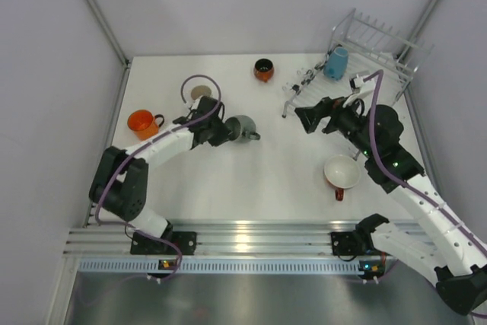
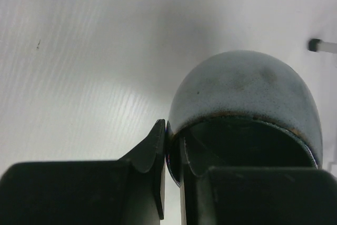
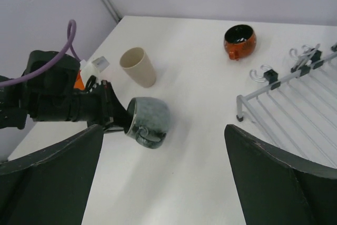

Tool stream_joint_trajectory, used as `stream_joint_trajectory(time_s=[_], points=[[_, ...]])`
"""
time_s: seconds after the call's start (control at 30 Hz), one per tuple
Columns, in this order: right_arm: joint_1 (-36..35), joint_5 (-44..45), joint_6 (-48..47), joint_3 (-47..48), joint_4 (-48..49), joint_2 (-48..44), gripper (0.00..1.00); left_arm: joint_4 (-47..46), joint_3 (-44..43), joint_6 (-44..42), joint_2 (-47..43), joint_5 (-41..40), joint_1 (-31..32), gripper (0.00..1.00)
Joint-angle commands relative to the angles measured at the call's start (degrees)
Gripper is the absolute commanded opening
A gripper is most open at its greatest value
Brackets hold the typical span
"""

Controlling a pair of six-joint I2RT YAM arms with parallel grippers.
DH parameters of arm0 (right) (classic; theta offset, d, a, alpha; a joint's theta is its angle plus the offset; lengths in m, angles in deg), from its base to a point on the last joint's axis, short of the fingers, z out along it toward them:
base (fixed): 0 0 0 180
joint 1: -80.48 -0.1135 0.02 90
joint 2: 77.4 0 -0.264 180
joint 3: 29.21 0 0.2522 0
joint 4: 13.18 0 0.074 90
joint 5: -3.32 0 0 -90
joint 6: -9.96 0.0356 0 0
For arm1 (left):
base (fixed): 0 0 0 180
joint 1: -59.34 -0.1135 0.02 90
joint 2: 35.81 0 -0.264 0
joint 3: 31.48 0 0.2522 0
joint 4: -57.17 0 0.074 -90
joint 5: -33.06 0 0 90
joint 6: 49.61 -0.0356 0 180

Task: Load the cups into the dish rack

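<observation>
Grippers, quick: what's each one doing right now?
Left gripper: closed on the rim of the grey mug.
Right gripper: open, holding nothing.

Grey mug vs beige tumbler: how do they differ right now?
Pose: the grey mug is tipped on its side; the beige tumbler stands upright.
Shape: the grey mug is rounded with a handle; the beige tumbler is straight-sided with no handle.
Contact: the left pincer is clamped on the grey mug's rim; nothing touches the beige tumbler.
Shared: neither is in the dish rack.
</observation>
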Motion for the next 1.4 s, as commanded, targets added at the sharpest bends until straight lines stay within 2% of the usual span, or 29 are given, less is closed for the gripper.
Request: stream_joint_trajectory(time_s=[0.0, 0.1, 0.2, 0.23, 0.33, 0.53, 0.7, 1.13, 1.37], points=[[-0.2, -8.7, 2.9, 0.8, 3.0, 1.8, 0.99, -33.7, 9.3, 0.7, -13.1, 11.7, -4.5, 0.0], [0.5, -18.6, 7.1, -0.6, 7.0, 4.4, 0.99, -38.0, 11.7, -2.8, -17.1, 17.1, -7.8, 0.0], [1.0, -27.7, 11.8, -2.6, 13.9, 7.8, 0.99, -41.1, 13.9, -5.3, -22.0, 19.9, -8.2, 0.0], [1.0, -32.0, 15.0, -2.8, 15.5, 8.8, 0.99, -44.7, 14.7, -6.1, -23.4, 21.8, -8.2, 0.0], [1.0, -37.7, 21.2, -2.9, 21.5, 13.5, 0.99, -49.5, 17.8, -7.8, -28.5, 23.6, -8.2, 0.0], [0.3, -41.2, 30.3, -2.8, 29.0, 19.7, 0.97, -50.2, 21.9, -15.6, -37.9, 23.4, -8.3, 0.0], [-2.8, -44.4, 37.0, -2.3, 37.0, 23.5, 0.95, -51.3, 24.6, -19.4, -42.0, 23.1, -8.3, 0.0], [-10.6, -43.6, 45.9, -0.9, 49.8, 30.6, 0.84, -52.6, 25.0, -21.3, -44.7, 25.1, -8.2, 0.0], [-13.3, -42.7, 60.0, -1.1, 67.3, 37.8, 0.7, -55.7, 27.7, -20.5, -47.6, 22.4, -8.2, 0.0]])
